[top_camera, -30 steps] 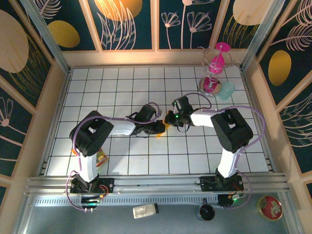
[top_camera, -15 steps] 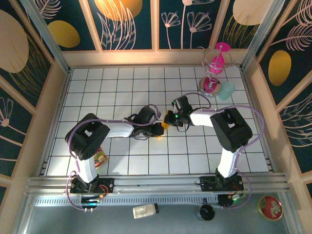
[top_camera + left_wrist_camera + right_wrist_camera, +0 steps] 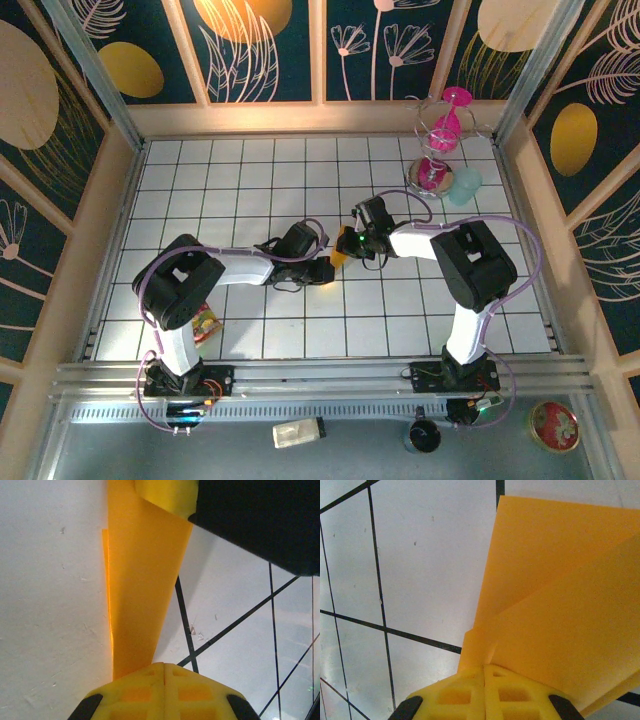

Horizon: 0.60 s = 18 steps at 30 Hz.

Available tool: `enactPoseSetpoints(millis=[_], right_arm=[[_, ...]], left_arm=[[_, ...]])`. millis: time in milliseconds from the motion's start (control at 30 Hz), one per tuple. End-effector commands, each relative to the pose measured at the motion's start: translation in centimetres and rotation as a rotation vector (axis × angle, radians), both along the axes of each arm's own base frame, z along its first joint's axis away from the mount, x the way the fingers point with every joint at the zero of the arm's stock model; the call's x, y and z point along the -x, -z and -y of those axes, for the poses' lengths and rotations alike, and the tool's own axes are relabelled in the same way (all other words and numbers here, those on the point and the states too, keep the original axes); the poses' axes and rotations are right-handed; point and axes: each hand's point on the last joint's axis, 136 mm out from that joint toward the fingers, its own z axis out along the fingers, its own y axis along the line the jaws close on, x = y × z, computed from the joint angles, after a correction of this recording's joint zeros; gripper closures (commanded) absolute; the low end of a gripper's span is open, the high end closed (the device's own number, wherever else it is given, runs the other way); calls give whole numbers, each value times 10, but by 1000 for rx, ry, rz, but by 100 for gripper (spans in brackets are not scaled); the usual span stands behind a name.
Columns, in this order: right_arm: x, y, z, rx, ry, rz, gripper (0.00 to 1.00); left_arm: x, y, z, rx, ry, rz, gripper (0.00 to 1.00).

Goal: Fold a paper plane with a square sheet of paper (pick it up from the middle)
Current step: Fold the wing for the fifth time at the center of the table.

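Observation:
The orange-yellow paper (image 3: 341, 259), creased to a narrow folded piece, lies mid-table between both grippers. In the left wrist view the paper (image 3: 142, 580) runs as a tapering strip from under my left gripper (image 3: 164, 666), whose yellow jaws are shut, tips over its narrow end; I cannot tell if they pinch it. The black right gripper (image 3: 260, 520) covers the strip's far end. My right gripper (image 3: 484, 669) is shut on a small fold of the paper (image 3: 560, 605), whose layered flaps spread beyond it. From above, the left gripper (image 3: 327, 270) and the right gripper (image 3: 350, 245) nearly touch.
A red-yellow snack packet (image 3: 207, 323) lies by the left arm's base. A pink glass stand (image 3: 440, 140) and a pale blue dish (image 3: 463, 185) stand at the back right. Wooden walls (image 3: 110, 200) ring the tiled table. A bottle (image 3: 298, 432) lies beyond the front rail.
The left arm has stretched out, its gripper sliding slightly along the paper. A bit more orange shows between the grippers. The right arm has barely moved.

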Motion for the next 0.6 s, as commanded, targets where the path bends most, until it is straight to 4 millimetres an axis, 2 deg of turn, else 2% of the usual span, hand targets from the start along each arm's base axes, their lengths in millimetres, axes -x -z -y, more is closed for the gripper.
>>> enactPoseSetpoints(millis=[0, 333, 400, 500, 567], right_arm=[[9, 34, 20, 102, 45, -86, 93], [11, 36, 22, 104, 47, -94, 93], [13, 36, 21, 99, 42, -99, 93], [13, 34, 21, 96, 37, -97, 93], [13, 34, 21, 92, 36, -98, 94]], left_arm=[[19, 3, -5, -20, 16, -68, 100], [24, 11, -13, -47, 4, -77, 100], [16, -1, -8, -23, 4, -43, 100], [-1, -31, 4, 37, -11, 51, 100], [-12, -41, 8, 51, -27, 93, 100]])
